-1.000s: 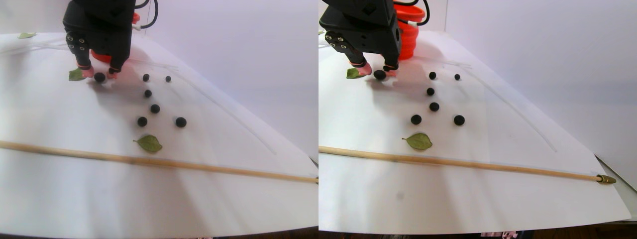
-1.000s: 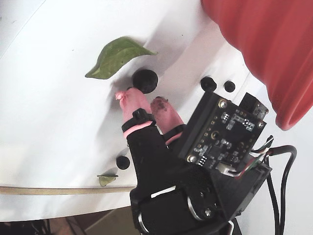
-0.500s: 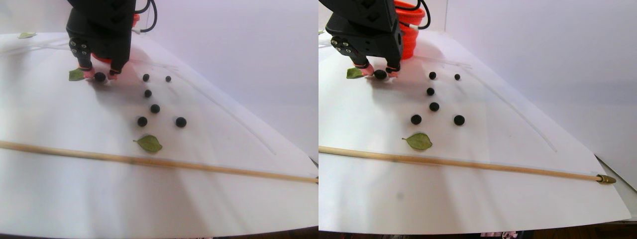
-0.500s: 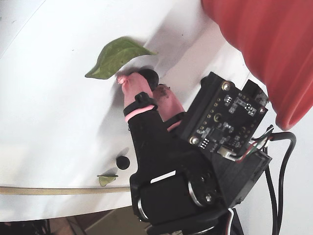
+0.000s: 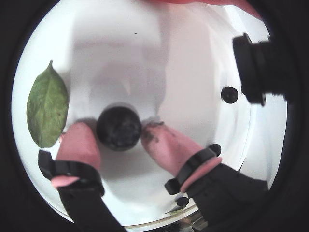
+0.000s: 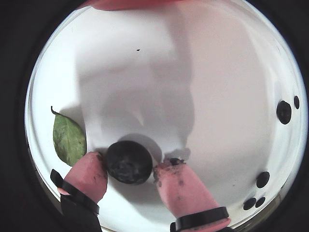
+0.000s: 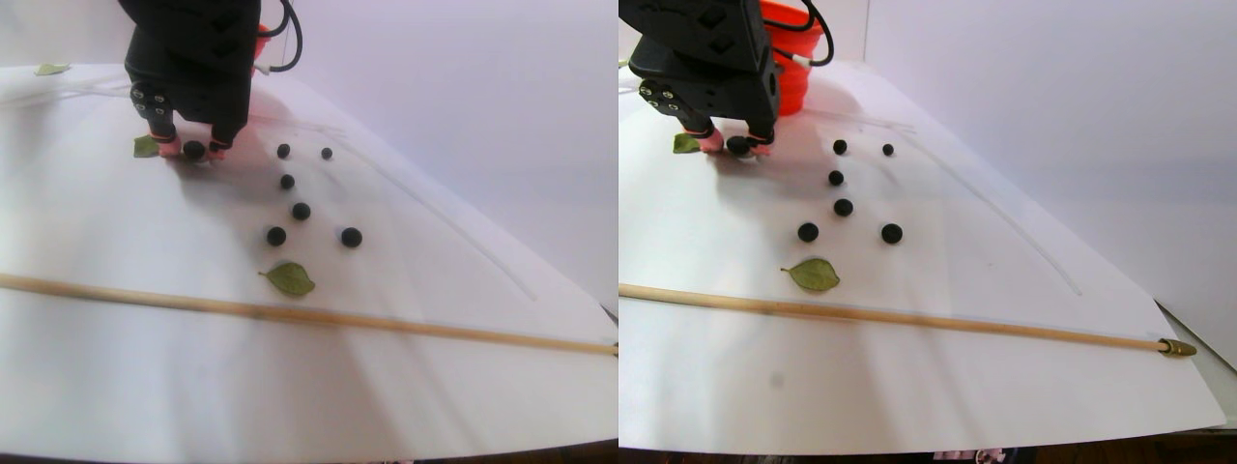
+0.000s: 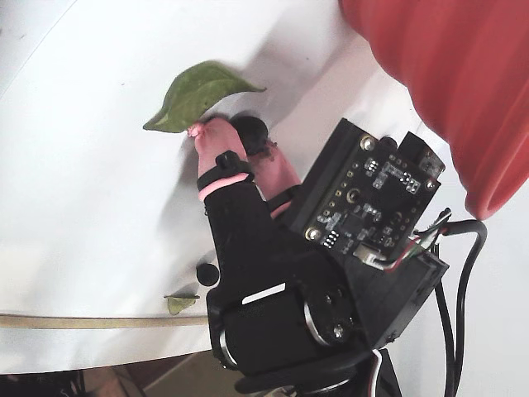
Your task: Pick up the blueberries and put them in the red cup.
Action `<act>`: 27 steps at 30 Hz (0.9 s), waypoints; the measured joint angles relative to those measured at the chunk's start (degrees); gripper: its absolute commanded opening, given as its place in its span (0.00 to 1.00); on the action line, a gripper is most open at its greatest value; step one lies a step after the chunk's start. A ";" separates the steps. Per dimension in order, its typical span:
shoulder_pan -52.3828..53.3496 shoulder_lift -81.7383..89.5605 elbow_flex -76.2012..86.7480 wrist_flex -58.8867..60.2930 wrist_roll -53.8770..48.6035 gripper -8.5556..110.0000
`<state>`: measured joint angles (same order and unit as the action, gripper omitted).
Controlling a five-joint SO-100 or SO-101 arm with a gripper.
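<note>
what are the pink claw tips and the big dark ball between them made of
The pink tips of the black claw look like soft matte rubber or tape covers, smudged dark. The large blue-black ball looks matte and faintly mottled, perhaps clay or foam; real fruit is unclear.

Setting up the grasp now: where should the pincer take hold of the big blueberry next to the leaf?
Across its widest middle, from above. The blueberry is round and sits on the sheet, with the pincer straddling it and the leaf lying clear to one side.

The red cup (image 8: 446, 91) is cut off by the fixed view's edges (rim unseen).
</note>
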<state>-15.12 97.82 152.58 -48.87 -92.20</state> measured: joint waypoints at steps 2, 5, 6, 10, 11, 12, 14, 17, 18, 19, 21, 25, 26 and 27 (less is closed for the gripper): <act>0.00 -0.09 -0.26 0.00 0.00 0.23; 0.00 -0.09 -0.62 0.00 0.79 0.23; 0.00 -0.09 -0.70 0.00 0.97 0.23; 0.00 -0.09 -0.97 0.00 1.05 0.23; 0.00 -0.09 -0.97 0.00 1.05 0.23; 0.00 -0.09 -0.97 0.00 1.05 0.23; 0.00 -0.09 -1.32 0.00 1.05 0.23; 0.00 -0.09 -1.76 0.00 1.05 0.23; 0.00 -0.09 -1.76 0.35 1.05 0.23; 0.00 -0.09 -1.76 0.97 1.05 0.23; 0.00 1.05 -1.85 2.99 1.05 0.23; 0.00 2.81 -2.37 6.59 1.05 0.23; 0.00 2.81 -2.37 6.68 1.05 0.23; 0.00 2.81 -2.37 6.77 1.05 0.23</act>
<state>-15.12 100.63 150.21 -42.10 -91.14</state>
